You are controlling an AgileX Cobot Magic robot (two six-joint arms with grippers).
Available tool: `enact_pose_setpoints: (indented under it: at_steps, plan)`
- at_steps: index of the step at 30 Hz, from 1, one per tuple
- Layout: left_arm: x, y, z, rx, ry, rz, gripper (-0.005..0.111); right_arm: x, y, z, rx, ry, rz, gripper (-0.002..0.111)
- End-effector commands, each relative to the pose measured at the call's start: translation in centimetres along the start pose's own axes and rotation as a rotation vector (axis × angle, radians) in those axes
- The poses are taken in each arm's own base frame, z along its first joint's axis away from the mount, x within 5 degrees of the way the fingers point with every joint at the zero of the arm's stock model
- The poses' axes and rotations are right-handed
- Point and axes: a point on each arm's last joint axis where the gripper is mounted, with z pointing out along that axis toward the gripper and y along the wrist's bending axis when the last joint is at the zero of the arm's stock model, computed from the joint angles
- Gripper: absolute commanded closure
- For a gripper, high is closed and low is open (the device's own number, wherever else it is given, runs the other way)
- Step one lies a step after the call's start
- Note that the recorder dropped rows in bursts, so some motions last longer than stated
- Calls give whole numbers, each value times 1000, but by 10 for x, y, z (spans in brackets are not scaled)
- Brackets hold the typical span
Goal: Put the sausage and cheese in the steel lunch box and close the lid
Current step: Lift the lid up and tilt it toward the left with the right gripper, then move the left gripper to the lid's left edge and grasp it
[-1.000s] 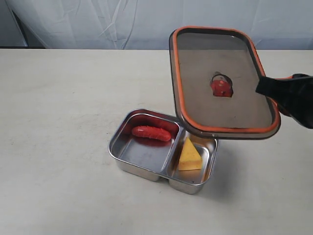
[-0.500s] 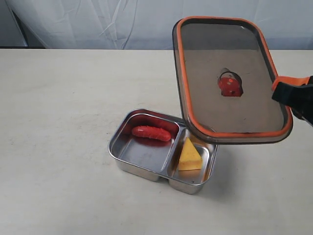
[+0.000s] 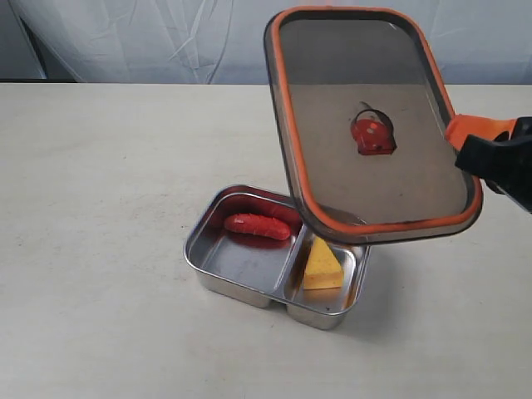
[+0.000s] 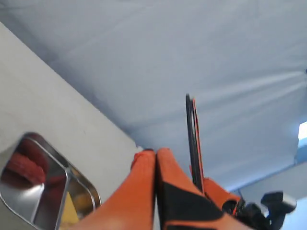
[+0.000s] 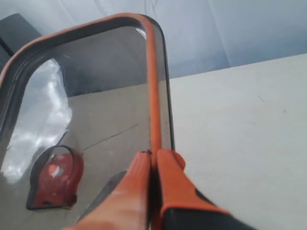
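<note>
Though wrinkled, pale backdrop (image 3: 125, 33) behind beige table (image 3: 100, 166).

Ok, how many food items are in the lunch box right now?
2. The sausage lies in the larger compartment of the steel lunch box; the cheese sits in the smaller one. The lid, held above, covers that compartment's far corner, so something might hide there.

I have the lunch box (image 3: 193, 249) on the table (image 3: 100, 208), with the sausage (image 3: 257, 225) at the back of its left compartment and the cheese (image 3: 322, 266) in the right one. My right gripper (image 3: 462, 141) pinches the right edge of the lid (image 3: 332, 166), which is tilted above the box's right end.
</note>
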Motion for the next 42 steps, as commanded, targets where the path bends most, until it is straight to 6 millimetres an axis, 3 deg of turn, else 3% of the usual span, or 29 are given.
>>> enact_pose_setpoints:
  at_steps: [1, 4, 8, 13, 21, 36, 42]
  plan:
    - [-2, -18, 21, 13, 191, 105, 106, -3, 8, -1, -86, -33, -43, 108]
    - [-12, -28, 40, 35, 249, 160, 100, -2, 7, -1, -76, -29, -45, 108]
    - [-20, -46, 64, 177, 330, 192, 75, -3, 8, -1, -87, -33, -50, 108]
    - [-23, -45, 91, 233, 470, 212, 52, -4, 14, -2, -150, -54, -56, 108]
    - [-26, -36, 114, 257, 542, 252, 50, -5, 16, -3, -172, -59, -71, 108]
    - [-26, -35, 116, 266, 551, 258, 50, 8, 25, 23, -298, 30, -39, 108]
    - [-27, -33, 117, 244, 536, 263, 50, 9, 29, 24, -341, 29, -37, 108]
